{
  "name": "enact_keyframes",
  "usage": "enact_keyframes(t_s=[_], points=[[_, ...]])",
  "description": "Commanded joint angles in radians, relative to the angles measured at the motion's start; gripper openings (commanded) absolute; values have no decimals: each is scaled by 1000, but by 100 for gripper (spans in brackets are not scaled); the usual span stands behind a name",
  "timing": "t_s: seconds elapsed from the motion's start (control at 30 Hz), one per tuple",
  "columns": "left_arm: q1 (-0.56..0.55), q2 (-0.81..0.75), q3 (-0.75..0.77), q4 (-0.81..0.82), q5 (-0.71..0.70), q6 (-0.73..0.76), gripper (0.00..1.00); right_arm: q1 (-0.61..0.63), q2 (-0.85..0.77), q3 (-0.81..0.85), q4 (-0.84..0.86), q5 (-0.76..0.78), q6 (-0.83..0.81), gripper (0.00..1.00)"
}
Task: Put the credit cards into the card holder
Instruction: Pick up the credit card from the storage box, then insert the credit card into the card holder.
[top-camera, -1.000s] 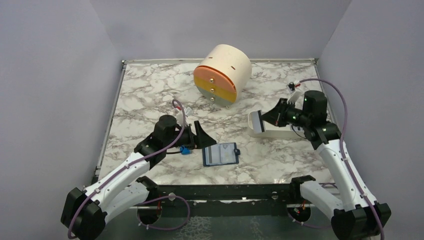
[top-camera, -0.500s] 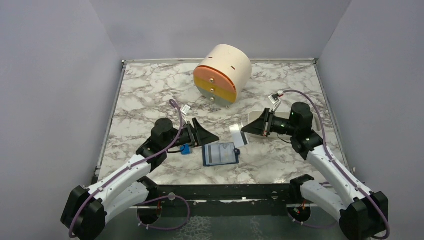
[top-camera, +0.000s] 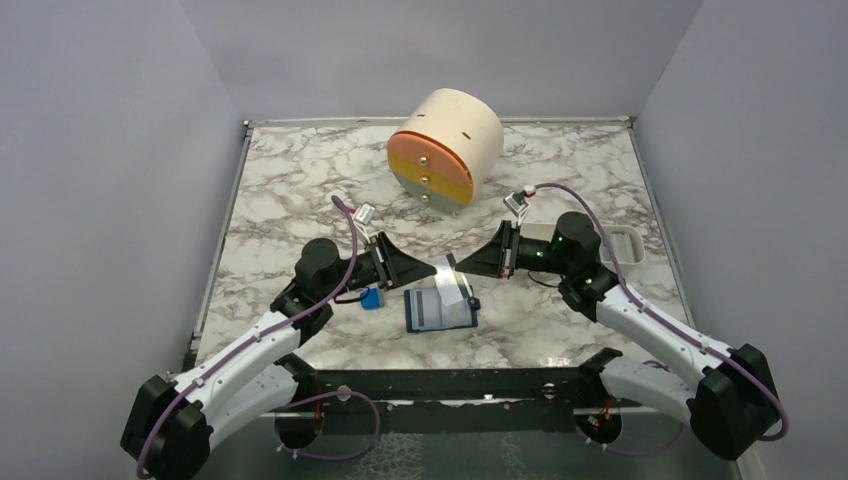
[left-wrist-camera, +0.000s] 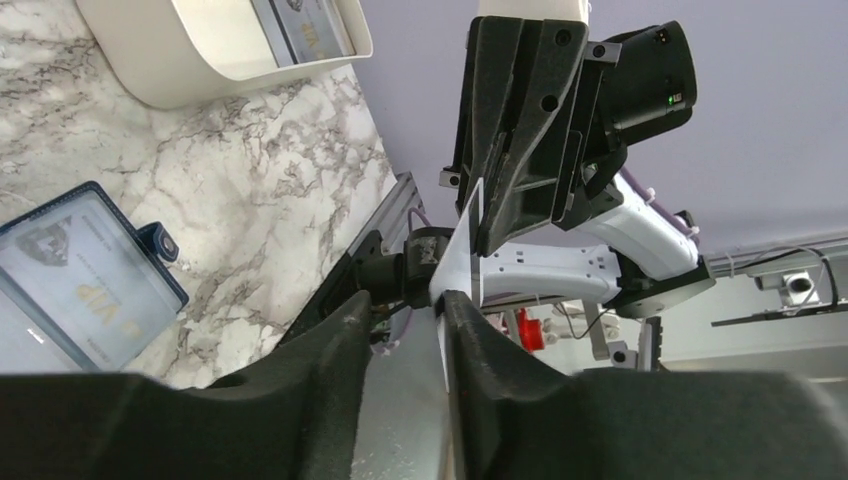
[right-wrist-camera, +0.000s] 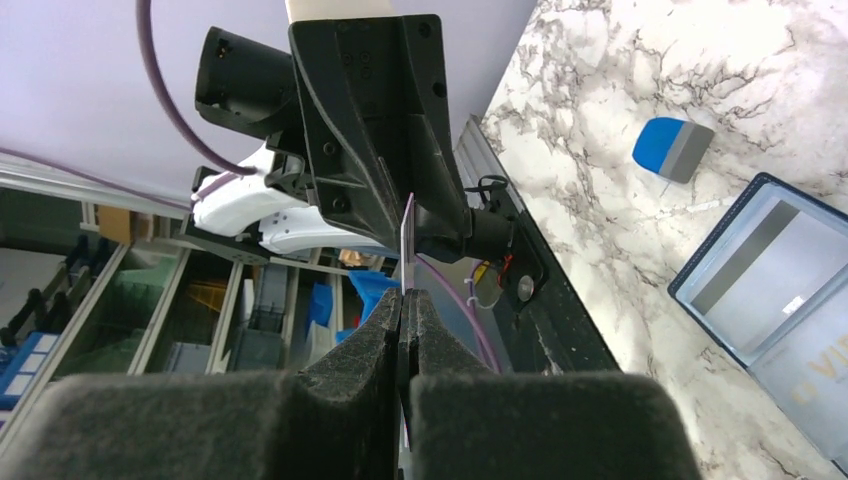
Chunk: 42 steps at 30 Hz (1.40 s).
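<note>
**Top view.** The right gripper (top-camera: 470, 263) is clenched on one credit card (top-camera: 447, 270), held in the air above the table (top-camera: 300, 180) between the two arms. The left gripper (top-camera: 418, 268) faces it, tips at the card's other end. The card holder (top-camera: 441, 309) lies open and flat just below them, pale inside up. The white tray (top-camera: 630, 243) sits well apart, behind the right arm.

**Left wrist.** The card shows edge-on between my left fingers (left-wrist-camera: 325, 345). A gap shows on one side, so the jaws bracket it but are not clamped. Spare cards (left-wrist-camera: 300, 25) lie in the tray.

**Right wrist.** The pads (right-wrist-camera: 350, 400) are pressed together on the card's near edge, and the grip looks firm.

**Handling (my judgement).**
- The card is light, thin and smooth, stiff with a little spring.
- It may pivot or slip if pinched at a corner.
- Best taken across the flat faces near a short end, leaving the far end free for a slot.
- The card holder looks soft and may slide when pushed.
</note>
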Motion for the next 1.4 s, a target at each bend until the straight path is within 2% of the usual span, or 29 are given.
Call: enact_keyframes(t_s=[0.0, 0.07, 0.13, 0.27, 0.6, 0.9, 1.1, 1.27, 1.37], points=[[-6, -35, -26, 52, -18, -36, 25, 26, 20, -22, 97, 45, 40, 1], [-6, -46, -33, 53, -31, -40, 10, 28, 20, -33, 98, 53, 39, 1], [-6, -46, -35, 53, -36, -41, 0, 28, 17, -44, 98, 60, 38, 1], [-6, -38, -37, 53, -33, -38, 0, 28, 24, -58, 103, 58, 30, 3], [-6, -18, -64, 54, -29, -41, 0, 27, 31, -97, 51, 94, -45, 24], [-4, 36, -108, 46, -33, -10, 0, 28, -31, -47, -183, 215, -193, 48], [-4, 89, -106, 13, -36, 68, 0, 28, -9, 9, -367, 315, -331, 49], [-3, 147, -7, -204, -62, 224, 0, 29, 37, 45, -445, 385, -394, 47], [-1, 173, 34, -269, -59, 301, 0, 42, 76, 67, -473, 413, -421, 46]])
